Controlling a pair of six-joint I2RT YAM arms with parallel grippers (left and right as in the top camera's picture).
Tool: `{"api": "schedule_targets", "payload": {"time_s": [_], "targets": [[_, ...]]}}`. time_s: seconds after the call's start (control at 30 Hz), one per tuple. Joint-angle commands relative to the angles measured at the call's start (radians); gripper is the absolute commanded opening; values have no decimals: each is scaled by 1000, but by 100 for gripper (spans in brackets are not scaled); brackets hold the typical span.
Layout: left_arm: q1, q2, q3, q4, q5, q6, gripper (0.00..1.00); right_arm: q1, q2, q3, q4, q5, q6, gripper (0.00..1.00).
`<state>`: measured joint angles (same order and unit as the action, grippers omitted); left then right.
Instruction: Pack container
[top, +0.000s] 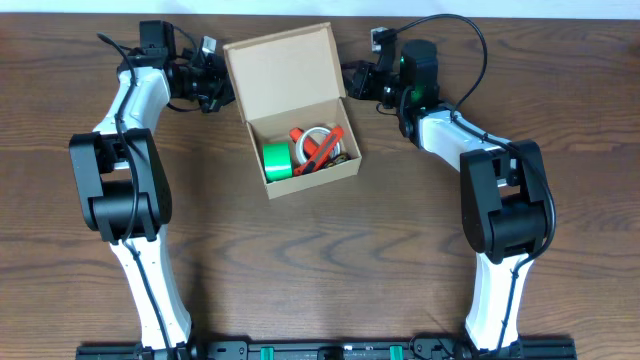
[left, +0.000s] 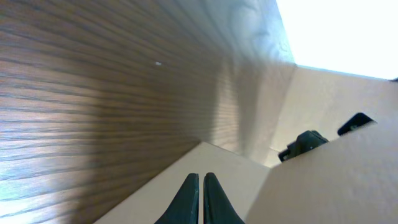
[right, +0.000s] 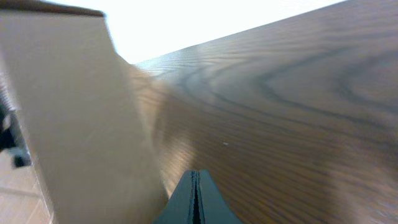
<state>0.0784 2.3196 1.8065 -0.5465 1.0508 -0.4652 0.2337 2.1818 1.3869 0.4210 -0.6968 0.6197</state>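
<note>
The tan cardboard container (top: 312, 180) stands open in the middle of the table, its flap lid (top: 280, 65) raised toward the back. Inside lie a green tape roll (top: 277, 160), a white roll (top: 318, 138) and a red-orange tool (top: 327, 148). My left gripper (top: 220, 92) is shut, its tips against the lid's left edge. In the left wrist view its fingers (left: 201, 178) rest over cardboard (left: 323, 180). My right gripper (top: 351, 82) is shut beside the lid's right edge. In the right wrist view its fingers (right: 194, 175) are next to the cardboard (right: 81, 124).
The wooden table (top: 560, 60) extends to all sides of the box. Both arms reach in from the front edge, their cables looping near the back corners of the lid.
</note>
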Motion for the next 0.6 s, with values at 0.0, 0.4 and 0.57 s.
{"api": "schedule_targets", "payload": {"time_s": [0.0,0.4,0.57], "targets": [[0,14,35,1,79,28,5,8,8,16,26,-103,-34,1],[-6,5,127,-179,158,155,6,7,-28,16,19,-236,-53,1],[-22,2,231,-457,-13,306,5,7,-64,16,-52,-235,-61,1]]}}
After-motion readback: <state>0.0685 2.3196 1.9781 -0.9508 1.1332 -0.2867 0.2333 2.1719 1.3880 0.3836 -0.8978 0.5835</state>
